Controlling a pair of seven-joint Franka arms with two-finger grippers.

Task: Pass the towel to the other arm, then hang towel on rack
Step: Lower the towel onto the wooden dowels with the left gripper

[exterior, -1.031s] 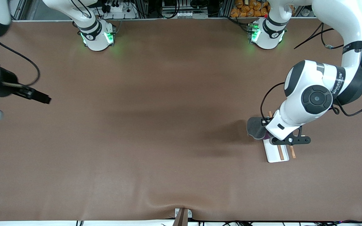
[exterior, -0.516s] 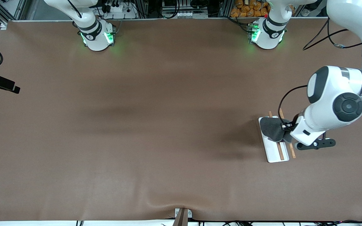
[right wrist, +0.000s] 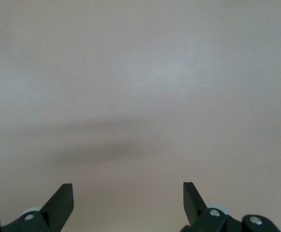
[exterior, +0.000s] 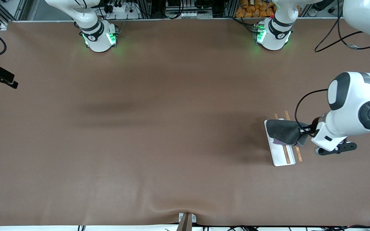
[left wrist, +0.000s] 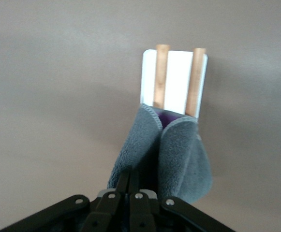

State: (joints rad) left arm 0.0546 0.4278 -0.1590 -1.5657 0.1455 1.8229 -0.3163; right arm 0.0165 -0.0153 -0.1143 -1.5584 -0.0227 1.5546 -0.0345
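Left jaws (left wrist: pixel 130 186) pinched on towel (exterior: pixel 284 131) draped crosswise over rack (exterior: pixel 279 158) rods; right jaws (right wrist: pixel 128 200) wide apart, empty.

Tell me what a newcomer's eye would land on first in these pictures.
First, the dark-grey towel with a purple underside, draped across the rack toward the left arm's end of the table. The left pincer is shut on the towel's edge beside the rods. The right pincer waits open over the bare table at the right arm's end.
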